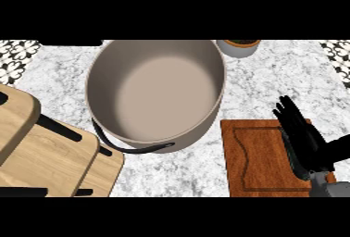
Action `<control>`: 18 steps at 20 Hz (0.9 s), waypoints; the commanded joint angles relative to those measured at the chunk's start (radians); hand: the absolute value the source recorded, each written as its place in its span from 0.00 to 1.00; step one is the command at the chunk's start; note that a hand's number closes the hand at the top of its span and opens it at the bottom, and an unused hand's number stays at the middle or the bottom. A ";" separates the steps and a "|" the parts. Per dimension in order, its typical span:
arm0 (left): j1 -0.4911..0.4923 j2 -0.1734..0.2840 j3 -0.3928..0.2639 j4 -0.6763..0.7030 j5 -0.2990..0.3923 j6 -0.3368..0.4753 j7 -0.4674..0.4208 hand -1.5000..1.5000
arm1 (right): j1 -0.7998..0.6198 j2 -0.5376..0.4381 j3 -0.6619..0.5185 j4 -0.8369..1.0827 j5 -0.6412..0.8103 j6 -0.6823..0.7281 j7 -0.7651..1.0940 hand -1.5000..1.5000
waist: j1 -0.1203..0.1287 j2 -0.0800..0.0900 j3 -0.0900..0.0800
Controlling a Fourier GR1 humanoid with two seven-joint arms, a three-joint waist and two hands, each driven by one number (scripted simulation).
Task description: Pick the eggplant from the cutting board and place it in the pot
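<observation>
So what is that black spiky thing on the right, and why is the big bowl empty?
That black thing is the robot's right hand. The picture is taken from the robot's head, looking steeply down at a kitchen counter. The hand hangs over a brown cutting board, its fingers pointing away from the robot. I cannot tell whether it holds anything, and no eggplant shows. The "bowl" is a big grey pot with a dark handle, nothing inside. At left is a pale wooden block; at the top, a small jar. The left hand is out of view.
</observation>
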 commanded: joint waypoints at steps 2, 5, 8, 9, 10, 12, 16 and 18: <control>0.036 0.074 -0.012 -0.130 -0.063 0.018 0.074 0.50 | -0.035 -0.027 0.000 0.028 0.049 -0.042 0.068 1.00 | -0.028 0.017 -0.015; -0.036 0.231 0.004 -0.138 -0.096 -0.070 0.138 0.50 | -0.150 -0.054 0.000 0.121 0.132 -0.161 0.197 1.00 | -0.012 0.025 -0.015; -0.004 0.175 -0.034 -0.143 -0.071 -0.054 0.200 0.50 | -0.115 -0.279 -0.046 0.166 0.396 -0.368 0.178 1.00 | -0.068 0.026 -0.027; -0.002 0.163 -0.044 -0.150 -0.067 -0.052 0.222 0.50 | -0.127 -0.251 -0.072 0.160 0.423 -0.466 0.157 0.00 | -0.076 0.020 -0.022; -0.026 0.196 -0.034 -0.160 -0.068 -0.060 0.263 0.50 | -0.119 -0.229 -0.039 0.161 0.476 -0.530 0.176 0.00 | -0.065 0.020 -0.018; -0.056 0.195 -0.046 -0.128 -0.067 -0.088 0.290 0.50 | -0.094 -0.142 0.046 0.118 0.579 -0.660 0.197 0.00 | -0.054 0.016 -0.018; -0.068 0.231 -0.033 -0.175 -0.064 -0.121 0.358 0.50 | -0.105 -0.204 0.152 -0.056 0.751 -0.698 0.492 0.00 | -0.036 0.008 -0.018; -0.129 0.188 -0.071 -0.173 -0.111 -0.075 0.407 0.50 | -0.141 -0.247 0.183 -0.093 0.813 -0.626 0.632 0.00 | -0.036 0.011 -0.017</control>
